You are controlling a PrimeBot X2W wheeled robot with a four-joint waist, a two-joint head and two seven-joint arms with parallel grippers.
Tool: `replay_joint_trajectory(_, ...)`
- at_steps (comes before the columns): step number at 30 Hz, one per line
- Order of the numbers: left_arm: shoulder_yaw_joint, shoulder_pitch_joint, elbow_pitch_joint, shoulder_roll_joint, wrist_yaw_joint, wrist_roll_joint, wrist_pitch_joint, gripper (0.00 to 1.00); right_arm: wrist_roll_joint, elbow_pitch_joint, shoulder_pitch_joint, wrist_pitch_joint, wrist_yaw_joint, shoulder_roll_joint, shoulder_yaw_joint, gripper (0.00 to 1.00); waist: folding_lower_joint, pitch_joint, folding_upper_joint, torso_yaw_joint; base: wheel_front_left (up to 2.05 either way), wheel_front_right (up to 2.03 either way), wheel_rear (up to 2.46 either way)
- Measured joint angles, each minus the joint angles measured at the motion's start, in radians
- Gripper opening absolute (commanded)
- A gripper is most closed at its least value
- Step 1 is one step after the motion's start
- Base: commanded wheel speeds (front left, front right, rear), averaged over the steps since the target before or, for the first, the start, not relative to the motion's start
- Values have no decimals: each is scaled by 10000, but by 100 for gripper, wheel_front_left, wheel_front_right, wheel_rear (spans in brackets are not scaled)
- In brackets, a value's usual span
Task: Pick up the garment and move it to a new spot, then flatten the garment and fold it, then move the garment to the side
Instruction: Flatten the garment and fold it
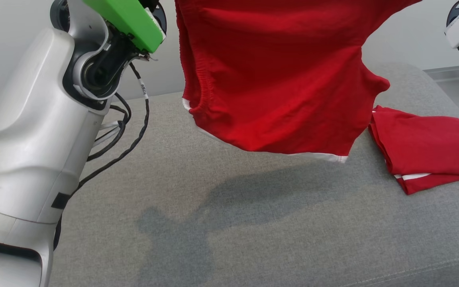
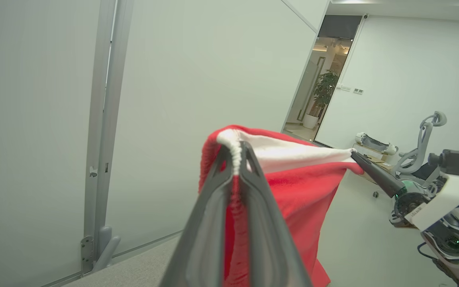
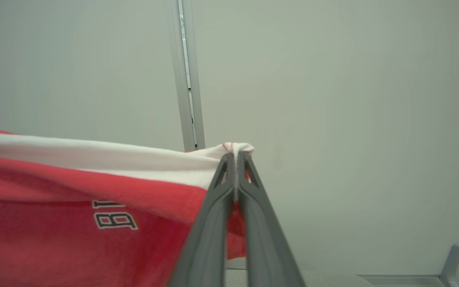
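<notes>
Moving step: the red cloth garment with white trim [image 1: 277,79] hangs stretched between the left fingers [image 2: 244,159] and right fingers [image 3: 233,175]. Both pinch its top edge, above the grey fabric surface [image 1: 213,219]. The next move probably calls for lowering it and spreading it flat.

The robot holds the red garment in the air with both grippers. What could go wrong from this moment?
1. The left gripper and the right gripper pinch only the edge of the white band; the held garment might slip out on one side.
2. Its lower hem hangs close to the folded red garment; lowering it there could disturb it.
3. It hangs bunched, so it may land wrinkled on the grey surface.
</notes>
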Motion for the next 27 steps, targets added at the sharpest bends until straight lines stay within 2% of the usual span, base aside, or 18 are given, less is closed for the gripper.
replay_joint_trajectory(6,-259,-379,823,-182,-171,63,151,0,-178,637,-249,376,0,88,355,0,0,315,0,-35,0,0,0)
replay_joint_trajectory(8,-575,-412,1306,-270,-263,217,180,0,-322,1124,-374,313,-4,474,591,0,1,558,0,-54,0,0,0)
replay_joint_trajectory(12,-654,-886,1825,-382,-357,585,-713,0,-773,1760,-945,-485,-4,905,867,0,0,1079,0,-62,0,0,0)
replay_joint_trajectory(15,-999,-751,2054,-414,-389,685,-982,0,-675,2194,-879,-754,-6,1400,1197,0,0,1559,0,-57,0,0,0)
replay_joint_trajectory(21,-2059,1024,1540,416,-395,796,-1779,0,-345,2725,251,-1496,-2,1572,2002,0,1,2476,0,-9,0,0,0)
replay_joint_trajectory(27,-2429,3118,1281,1080,-395,529,-2930,0,-81,3312,1565,-2385,-2,1923,2874,0,1,3003,0,61,0,0,0)
